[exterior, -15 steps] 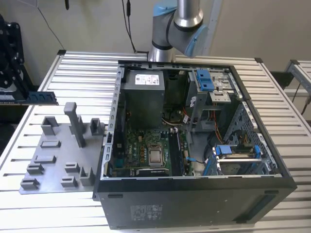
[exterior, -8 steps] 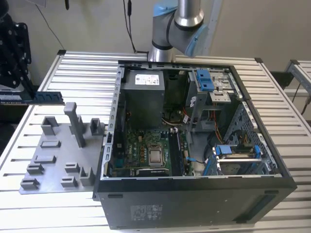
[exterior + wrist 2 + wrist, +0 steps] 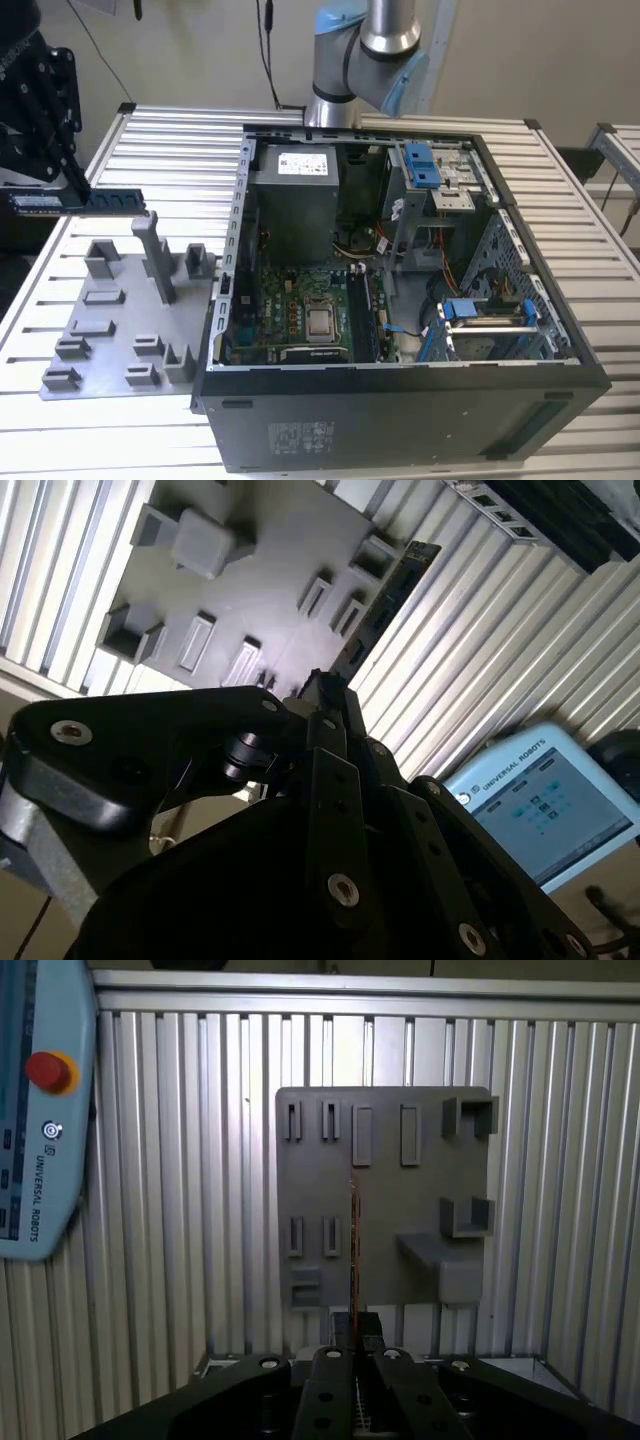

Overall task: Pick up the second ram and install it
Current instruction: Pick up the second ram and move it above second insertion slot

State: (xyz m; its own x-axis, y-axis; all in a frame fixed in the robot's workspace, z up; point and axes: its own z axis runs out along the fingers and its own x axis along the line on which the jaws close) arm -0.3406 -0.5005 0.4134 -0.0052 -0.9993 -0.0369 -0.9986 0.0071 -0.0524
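Jaws: mine are clenched on the second ram [image 3: 85,202], about mid-length as far as I can judge, over the worktop's [image 3: 170,140] edge at the exterior view's left.
Second ram: it hangs level in the air, flat face outward, above the far edge of the grey holder plate [image 3: 112,355] and apart from it.
Handling: I judge it light and stiff, a thin board that won't sag, but fragile. The chips and contact edge want no squeezing, so the bare flat faces or the short ends are the places to hold. Any twist could crack it.
Holder plate: it lies flat near that same worktop edge, just beside the open computer case [image 3: 400,430].
Case: it lies on its side across the worktop's middle, motherboard [image 3: 290,300] facing up, with the black slots [image 3: 365,315] beside the processor [image 3: 320,322].
Exterior view: gives the ram's face, chips and label, and the case.
First wrist view: gives the ram edge-on, a thin line across the plate, with the teach pendant [image 3: 40,1110] alongside.
Second wrist view: gives the ram slanting away from my jaws over plate and worktop.
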